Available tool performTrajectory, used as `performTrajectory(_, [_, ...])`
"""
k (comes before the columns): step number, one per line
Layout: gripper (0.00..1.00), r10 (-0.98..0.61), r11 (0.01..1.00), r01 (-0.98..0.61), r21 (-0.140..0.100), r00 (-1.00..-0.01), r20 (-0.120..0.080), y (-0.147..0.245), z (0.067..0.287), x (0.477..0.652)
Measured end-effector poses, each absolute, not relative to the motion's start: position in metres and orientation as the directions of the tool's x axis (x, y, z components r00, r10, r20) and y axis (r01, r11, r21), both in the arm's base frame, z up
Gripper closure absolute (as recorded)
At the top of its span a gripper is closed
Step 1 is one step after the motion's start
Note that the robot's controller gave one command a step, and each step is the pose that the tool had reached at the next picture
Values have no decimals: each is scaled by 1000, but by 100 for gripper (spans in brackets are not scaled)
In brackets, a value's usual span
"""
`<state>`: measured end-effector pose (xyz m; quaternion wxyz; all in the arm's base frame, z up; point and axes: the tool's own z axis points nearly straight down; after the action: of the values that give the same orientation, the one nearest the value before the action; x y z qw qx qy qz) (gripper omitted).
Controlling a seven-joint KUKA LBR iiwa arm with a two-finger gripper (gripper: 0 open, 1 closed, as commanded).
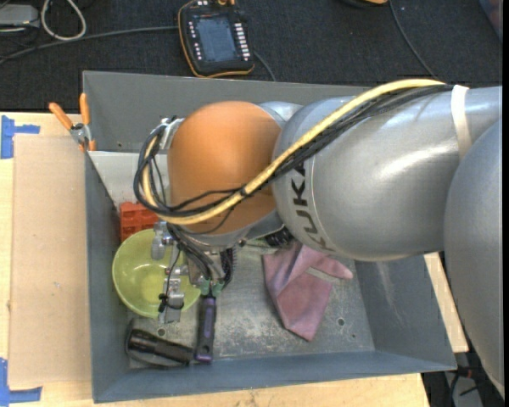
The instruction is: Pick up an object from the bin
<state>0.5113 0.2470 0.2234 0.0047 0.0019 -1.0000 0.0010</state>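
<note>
The tool (173,293) hangs under the arm's orange cover (216,155), over the right rim of a green bowl (136,271) in the left part of the bin (356,329); I cannot tell whether it is open or closed. Just beside it, to the view's right, lies a dark purple pen (206,327), whose lower end touches a black handle (157,348) below the tool. Further right lies a pink cloth (304,299), and beyond the bowl a red block (134,219) sits by the wall.
</note>
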Motion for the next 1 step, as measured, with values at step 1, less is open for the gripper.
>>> performTrajectory(1, [0,3,1000,3,0,-1000,2,245,228,514])
